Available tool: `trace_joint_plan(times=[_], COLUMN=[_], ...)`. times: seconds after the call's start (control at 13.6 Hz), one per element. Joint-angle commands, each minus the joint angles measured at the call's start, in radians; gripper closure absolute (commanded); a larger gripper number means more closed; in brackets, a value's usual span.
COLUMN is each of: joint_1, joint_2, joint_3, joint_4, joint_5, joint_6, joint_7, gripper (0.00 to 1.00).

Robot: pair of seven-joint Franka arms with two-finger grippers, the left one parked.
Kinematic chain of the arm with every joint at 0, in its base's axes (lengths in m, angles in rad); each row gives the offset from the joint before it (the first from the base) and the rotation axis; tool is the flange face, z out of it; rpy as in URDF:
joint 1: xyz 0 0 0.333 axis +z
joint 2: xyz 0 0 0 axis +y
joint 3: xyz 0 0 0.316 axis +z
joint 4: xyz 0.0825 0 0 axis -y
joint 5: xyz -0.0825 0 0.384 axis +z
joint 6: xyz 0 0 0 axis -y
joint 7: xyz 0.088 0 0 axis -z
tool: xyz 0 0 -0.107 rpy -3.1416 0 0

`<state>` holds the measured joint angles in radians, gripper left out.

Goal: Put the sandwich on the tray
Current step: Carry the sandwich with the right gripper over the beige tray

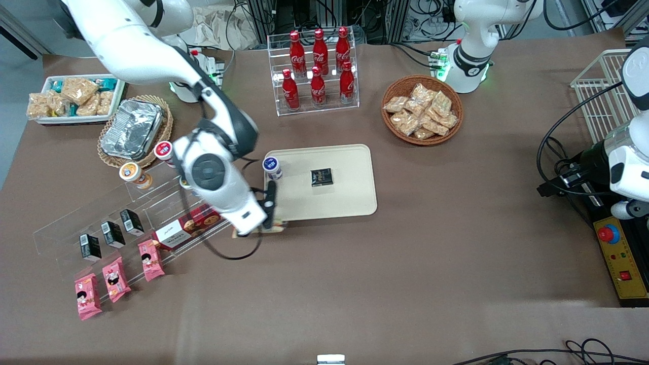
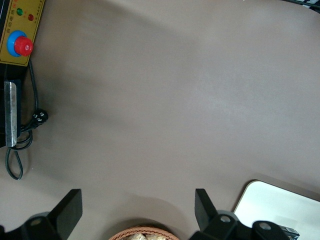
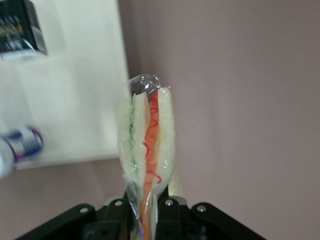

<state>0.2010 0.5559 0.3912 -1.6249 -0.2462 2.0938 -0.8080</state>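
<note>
From the wrist camera I see the gripper [image 3: 145, 212] with its jaws closed narrow on the sandwich [image 3: 147, 145], pinching one end of the clear wrap; pale bread, green and red-orange filling stand edge-up. That view puts the sandwich over the brown bench, just beside the tray [image 3: 75, 90], not on it. A black box [image 3: 20, 27] and a blue-capped bottle [image 3: 17, 145] sit on the tray. The front camera hides most of this: the arm covers the gripper [image 1: 271, 215], and only a tan sliver of sandwich [image 1: 274, 229] shows at the tray's [image 1: 350, 197] near corner, toward the working arm's end.
</note>
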Motion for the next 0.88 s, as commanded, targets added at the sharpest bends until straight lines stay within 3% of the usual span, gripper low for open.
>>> trace_joint_plan(times=[0.0,0.44,0.81], joint_1=[0.027,0.117,0.135], joint_2=[0.073,0.182,0.188], joint_3=[0.040,0.031,0.031], joint_4=[0.030,0.016,0.011], joint_5=[-0.036,-0.038,-0.039], joint_6=[0.032,0.205,0.203], joint_7=[0.058,0.069,0.165], gripper=[1.00,1.00,0.99])
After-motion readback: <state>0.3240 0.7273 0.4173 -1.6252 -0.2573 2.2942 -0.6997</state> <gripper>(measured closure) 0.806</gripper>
